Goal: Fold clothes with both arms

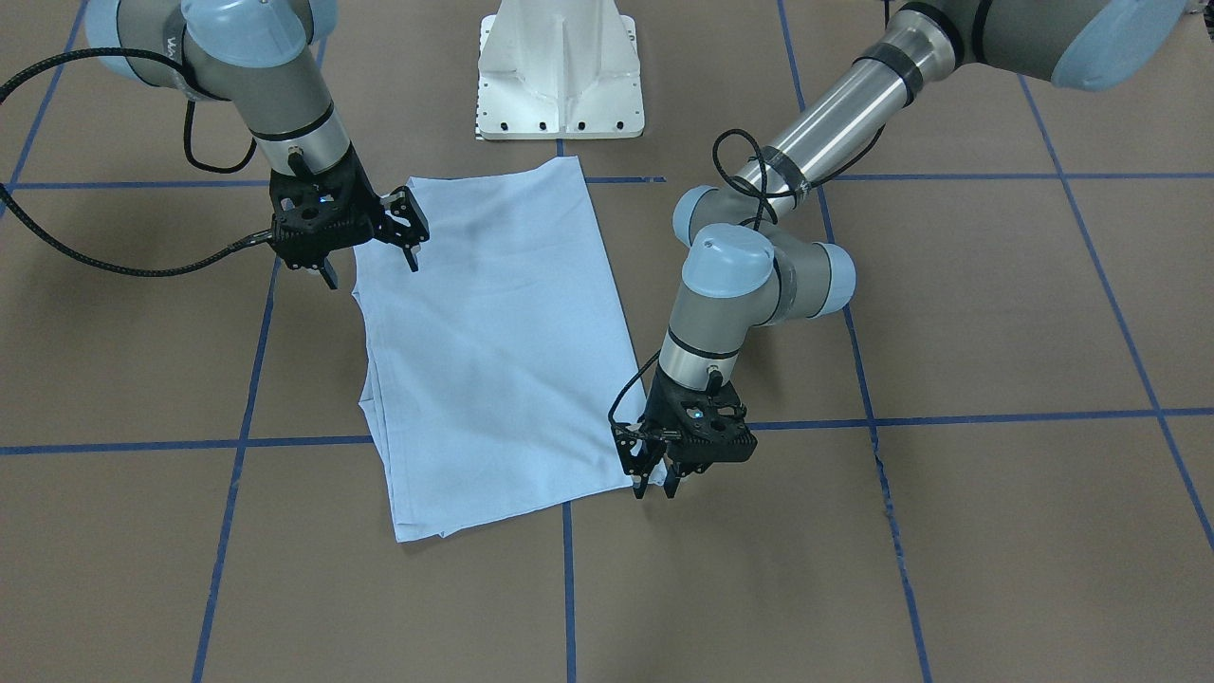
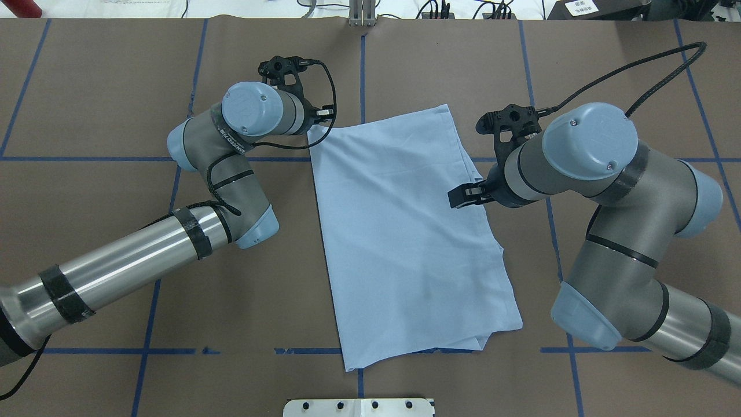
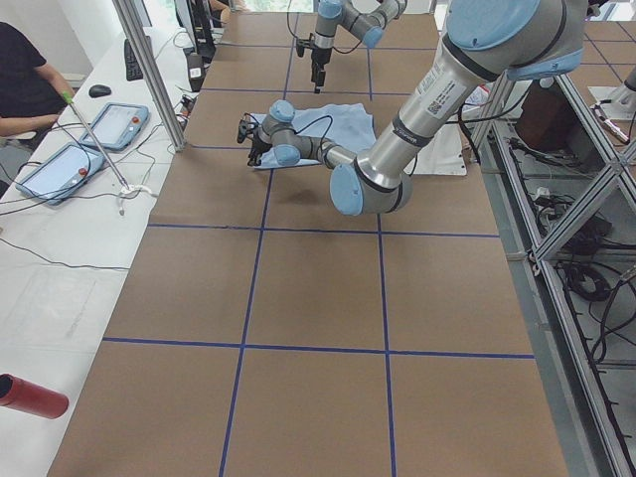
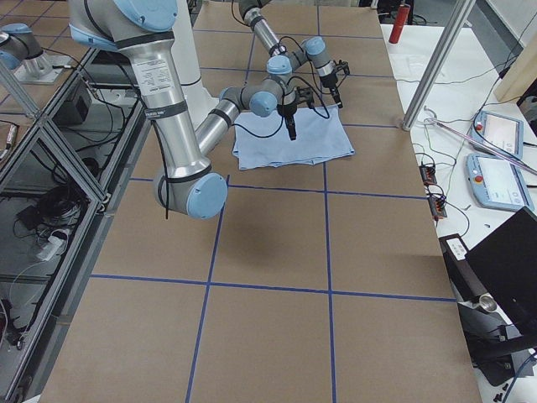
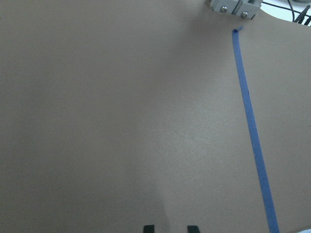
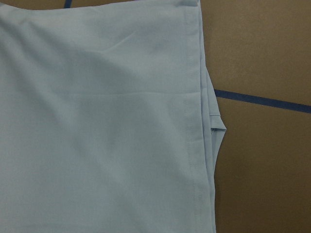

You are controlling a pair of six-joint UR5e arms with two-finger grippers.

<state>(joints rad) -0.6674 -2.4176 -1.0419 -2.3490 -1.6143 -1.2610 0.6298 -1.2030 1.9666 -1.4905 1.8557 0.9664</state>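
The light blue T-shirt (image 1: 493, 351) lies flat on the brown table, folded into a long rectangle, and it shows in the overhead view (image 2: 405, 231) too. Its print and collar are hidden. My right gripper (image 1: 410, 235) is open and empty, hovering over the shirt's long edge near one corner (image 2: 463, 197). The right wrist view shows the shirt's hemmed edge (image 6: 194, 121) with layers beneath. My left gripper (image 1: 654, 489) is open and empty, pointing down just beside the shirt's opposite corner. In the left wrist view (image 5: 171, 229) its fingertips frame bare table.
The white pedestal base (image 1: 560, 71) stands at the robot's side of the table. Blue tape lines (image 5: 250, 121) grid the brown surface. Tablets (image 3: 119, 124) and a metal post (image 3: 149, 70) stand beyond the table's far edge, a red cylinder (image 3: 30, 396) at its end.
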